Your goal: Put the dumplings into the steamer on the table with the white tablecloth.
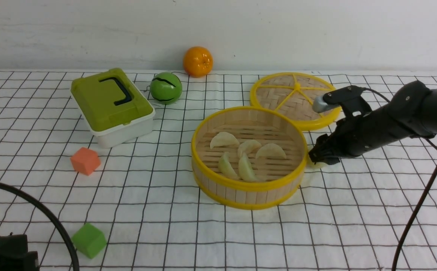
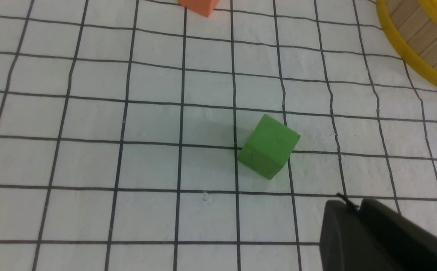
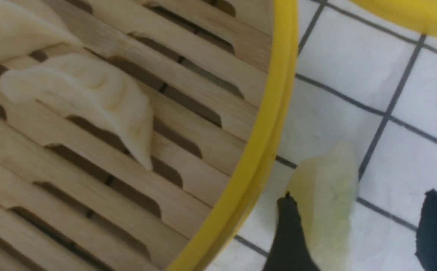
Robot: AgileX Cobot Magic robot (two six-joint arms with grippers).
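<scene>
Right fingers (image 3: 288, 241) spread wide astride one dumpling (image 3: 326, 195) on the tablecloth (image 3: 339, 75) just outside the steamer (image 3: 278, 113), one finger touching it, front view alone shows five dumplings (image 1: 249, 146) inside, left fingers (image 2: 354, 241) seemingly closed near green cube (image 2: 269, 146)

We see the table (image 1: 354, 233) under its white tablecloth (image 1: 158, 210), the steamer (image 1: 248, 186) at centre. Around it lie:

- lid (image 1: 294, 99) at 1 o'clock
- a dumpling (image 3: 327, 195) at 3
- green cube (image 1: 89, 240) at 8
- orange cube (image 1: 85, 160) at 9
- green-lidded box (image 1: 111, 103) and green ball (image 1: 165, 88) at 10
- orange (image 1: 197, 61) at 11
</scene>
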